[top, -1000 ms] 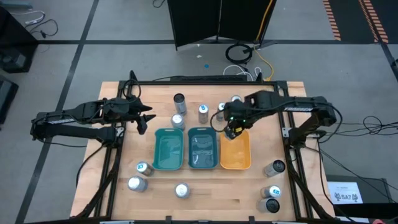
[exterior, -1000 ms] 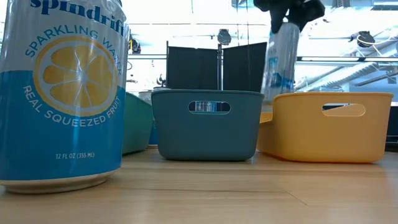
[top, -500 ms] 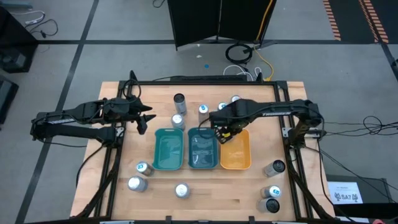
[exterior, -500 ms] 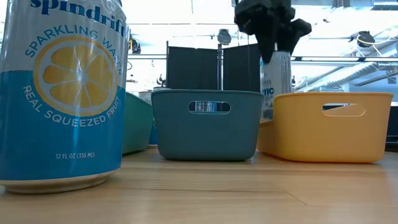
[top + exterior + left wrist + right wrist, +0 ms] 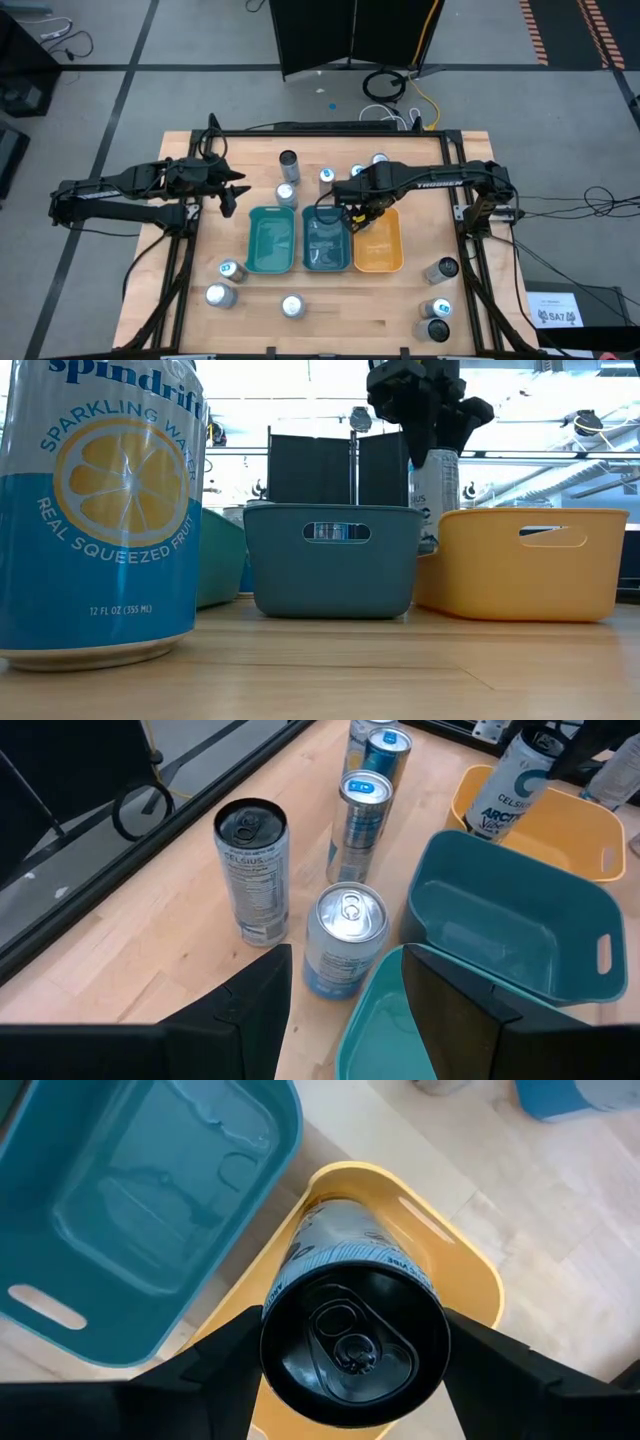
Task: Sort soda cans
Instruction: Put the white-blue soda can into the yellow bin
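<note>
My right gripper pinches a tall dark-topped can by its sides and hangs it upright over the yellow tray, close to that tray's twelve o'clock rim and just beside the wall it shares with the blue tray. From table height the can's lower part drops behind the yellow tray's wall, so I cannot tell whether its base is on the floor yet. To finish this well, I judge I should shift the can toward the tray's middle, away from the shared wall, lower it straight until it stands, then part the fingers and lift clear without brushing the rim. My left gripper waits near the table's nine o'clock side, fingers spread and holding nothing, with three cans standing ahead of it, the nearest a silver-topped can touching the green tray. More cans stand along the six o'clock edge.
</note>
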Robot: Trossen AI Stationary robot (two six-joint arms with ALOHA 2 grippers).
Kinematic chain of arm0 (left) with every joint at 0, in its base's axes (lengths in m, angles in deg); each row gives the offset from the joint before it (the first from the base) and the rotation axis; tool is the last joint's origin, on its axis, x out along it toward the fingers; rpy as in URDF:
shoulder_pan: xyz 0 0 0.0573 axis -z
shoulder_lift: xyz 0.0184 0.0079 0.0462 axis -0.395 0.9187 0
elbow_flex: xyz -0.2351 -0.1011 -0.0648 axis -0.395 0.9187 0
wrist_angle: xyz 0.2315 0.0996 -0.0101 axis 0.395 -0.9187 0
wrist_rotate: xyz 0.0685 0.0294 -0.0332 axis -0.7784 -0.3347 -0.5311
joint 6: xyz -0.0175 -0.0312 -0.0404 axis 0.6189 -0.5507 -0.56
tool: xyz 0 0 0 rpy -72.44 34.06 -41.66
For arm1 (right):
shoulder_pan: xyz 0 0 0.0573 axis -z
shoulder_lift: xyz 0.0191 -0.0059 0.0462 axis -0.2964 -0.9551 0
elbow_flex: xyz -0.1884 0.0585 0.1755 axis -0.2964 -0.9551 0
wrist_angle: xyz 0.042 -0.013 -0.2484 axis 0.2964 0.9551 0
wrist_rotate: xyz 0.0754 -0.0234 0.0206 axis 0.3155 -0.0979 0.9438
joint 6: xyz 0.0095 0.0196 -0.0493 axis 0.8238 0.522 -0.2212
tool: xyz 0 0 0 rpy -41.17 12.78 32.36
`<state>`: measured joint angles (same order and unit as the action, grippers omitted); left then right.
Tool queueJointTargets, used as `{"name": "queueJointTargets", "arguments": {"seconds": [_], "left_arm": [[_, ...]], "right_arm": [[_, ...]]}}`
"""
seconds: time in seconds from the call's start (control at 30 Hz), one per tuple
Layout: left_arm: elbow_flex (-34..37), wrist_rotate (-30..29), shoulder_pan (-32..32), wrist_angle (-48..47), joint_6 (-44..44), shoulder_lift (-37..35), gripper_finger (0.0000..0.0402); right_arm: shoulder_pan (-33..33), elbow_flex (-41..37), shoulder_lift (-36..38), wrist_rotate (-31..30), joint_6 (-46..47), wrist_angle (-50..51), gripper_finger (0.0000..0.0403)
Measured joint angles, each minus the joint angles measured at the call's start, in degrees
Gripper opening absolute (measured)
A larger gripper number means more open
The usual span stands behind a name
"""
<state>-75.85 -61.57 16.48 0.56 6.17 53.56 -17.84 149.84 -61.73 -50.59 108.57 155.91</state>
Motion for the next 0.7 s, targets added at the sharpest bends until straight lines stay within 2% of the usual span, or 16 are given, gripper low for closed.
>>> {"name": "queueJointTargets", "arguments": {"seconds": [0.37,0.7], "left_arm": [[0.00,-0.01,0.01,0.04,0.02,0.00,0.0202],[0.00,-0.01,0.01,0.06,0.02,-0.02,0.0202]], "right_arm": [[-0.44,-0.64,0.00,-0.21,0.57,0.28,0.0295],[-0.42,-0.66,-0.01,-0.10,1.81,-0.16,0.0298]]}}
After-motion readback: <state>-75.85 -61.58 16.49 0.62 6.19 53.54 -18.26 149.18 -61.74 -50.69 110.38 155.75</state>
